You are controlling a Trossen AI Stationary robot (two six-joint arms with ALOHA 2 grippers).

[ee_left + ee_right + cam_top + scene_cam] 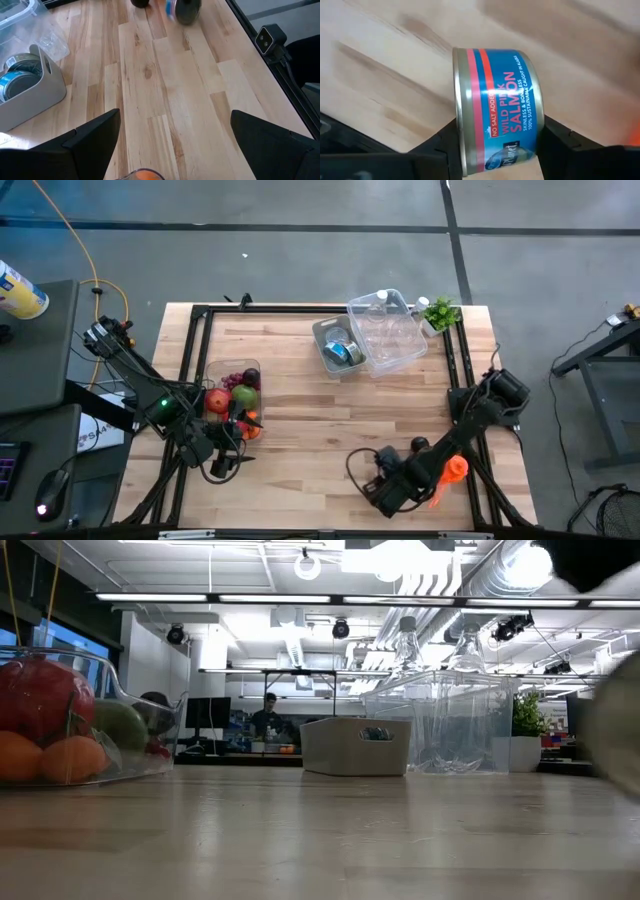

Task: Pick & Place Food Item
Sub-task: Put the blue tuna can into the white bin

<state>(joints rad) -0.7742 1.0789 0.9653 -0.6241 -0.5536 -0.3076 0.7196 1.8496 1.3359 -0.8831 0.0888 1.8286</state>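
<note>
A round can of salmon (495, 110) with a blue and red label sits between the fingers of my right gripper (495, 150), which points down over the table's near right part (385, 480). The left wrist view shows that gripper and can far off (182, 7). My left gripper (170, 145) hangs open with nothing between its fingers, near the table's near left (225, 458), beside a glass bowl of fruit (235, 395). My right gripper pinches the can between its two fingers, one on each flat end (462, 150). The fingers come from above, pointing down, and the can lies on its side with its label wall facing up. Whether it rests on the wood or hangs just clear, I cannot tell.
A grey bin with cans (338, 348), a clear lidded container (388, 330) and a small plant (438, 313) stand at the far right. An orange object (455, 470) lies beside the right arm. Bare wood (320, 420) spans the middle of the table.
</note>
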